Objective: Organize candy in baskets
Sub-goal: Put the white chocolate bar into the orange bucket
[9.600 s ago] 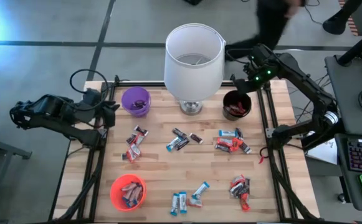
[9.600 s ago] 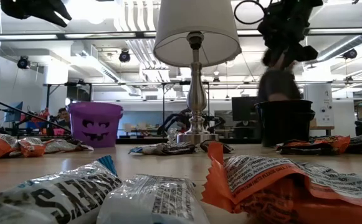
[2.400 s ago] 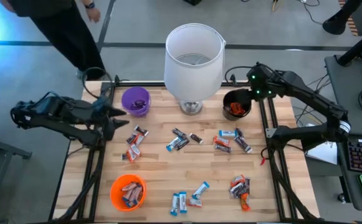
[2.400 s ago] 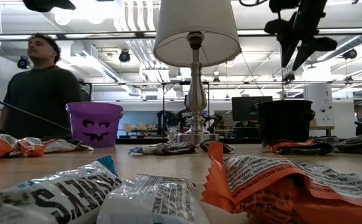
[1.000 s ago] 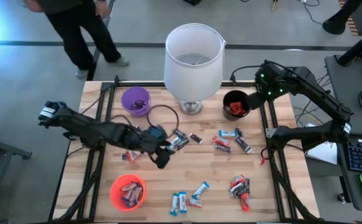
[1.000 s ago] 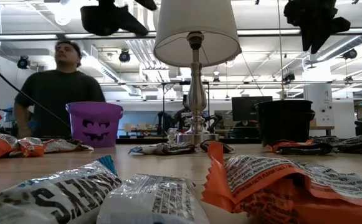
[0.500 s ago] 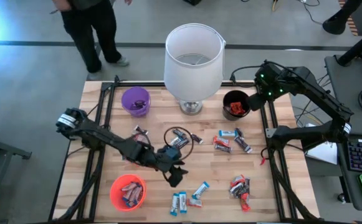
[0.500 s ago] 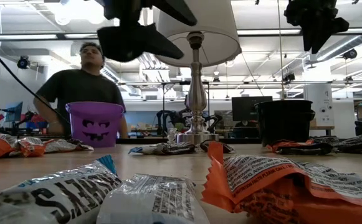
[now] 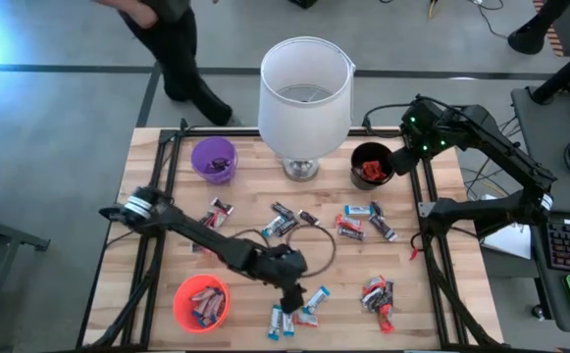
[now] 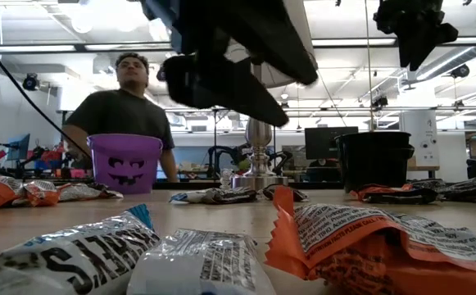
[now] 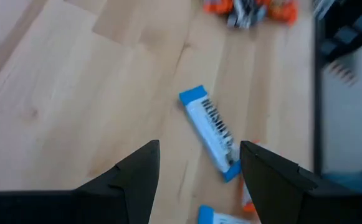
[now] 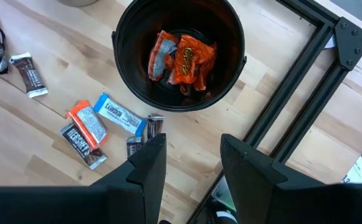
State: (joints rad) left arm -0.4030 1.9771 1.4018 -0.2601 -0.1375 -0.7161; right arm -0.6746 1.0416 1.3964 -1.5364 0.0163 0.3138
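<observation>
Dark left gripper (image 9: 291, 297), fingers spread and empty, hovers above a blue-and-white candy bar (image 11: 210, 132) at the table's six o'clock. Right gripper (image 12: 193, 163), also parted, hangs over the black basket (image 9: 372, 165) at two o'clock.

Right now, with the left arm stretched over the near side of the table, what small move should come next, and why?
Probably lower the left gripper onto the blue-and-white candy bar: its fingers are open and empty, the bar lies flat between them on the table, its lower end against a red-orange candy.
</observation>
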